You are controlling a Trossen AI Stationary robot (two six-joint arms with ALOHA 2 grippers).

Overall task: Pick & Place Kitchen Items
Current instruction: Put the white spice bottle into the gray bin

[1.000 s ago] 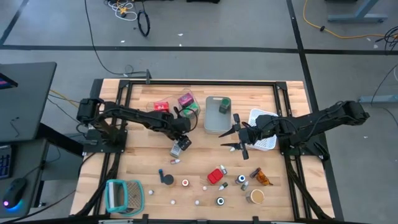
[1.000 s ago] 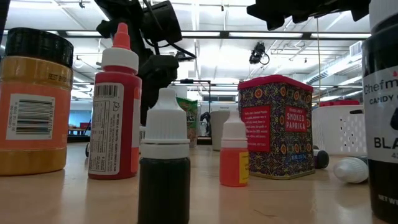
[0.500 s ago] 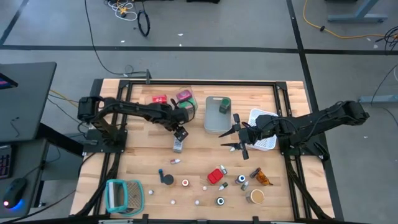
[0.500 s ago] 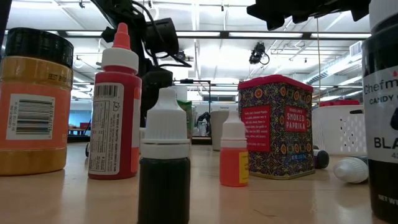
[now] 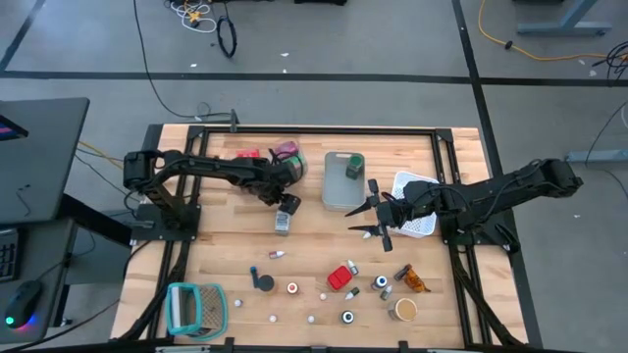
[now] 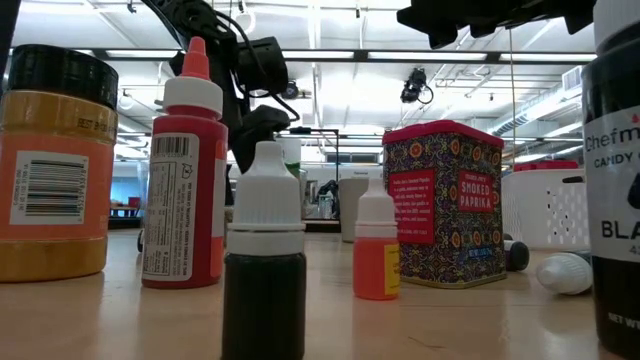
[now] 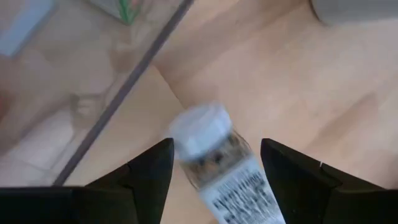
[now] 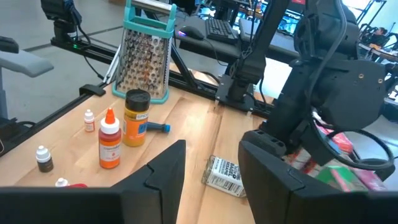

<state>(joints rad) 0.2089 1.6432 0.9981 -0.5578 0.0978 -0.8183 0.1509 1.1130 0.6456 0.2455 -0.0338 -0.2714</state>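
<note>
A small spice jar [image 5: 283,225] with a white cap [image 7: 200,126] and a printed label lies on its side on the wood, near the middle of the table. My left gripper [image 5: 286,206] is open just above it; its fingers [image 7: 149,171] stand on either side of the jar without touching. My right gripper [image 5: 365,211] is open and hovers beside the white basket [image 5: 417,201]; its wrist view shows the jar [image 8: 224,173] lying ahead. More kitchen items stand near the near edge: a red tin [image 5: 340,277], small bottles [image 5: 381,282], a brown jar [image 5: 402,310], and tiny white pieces [image 5: 310,318].
A clear bin [image 5: 291,160] with pink and green packets sits at the far side, a red packet [image 5: 245,157] beside it. The grey bin [image 5: 341,181] holds a green item. A teal-and-white grater [image 5: 196,308] stands at the near left corner. Bare wood lies around the jar.
My left gripper has drawn back a little toward the far edge and the clear bin, and the spice jar has shifted the same way. The jar stays lying on the table below it. My right arm has kept still.
</note>
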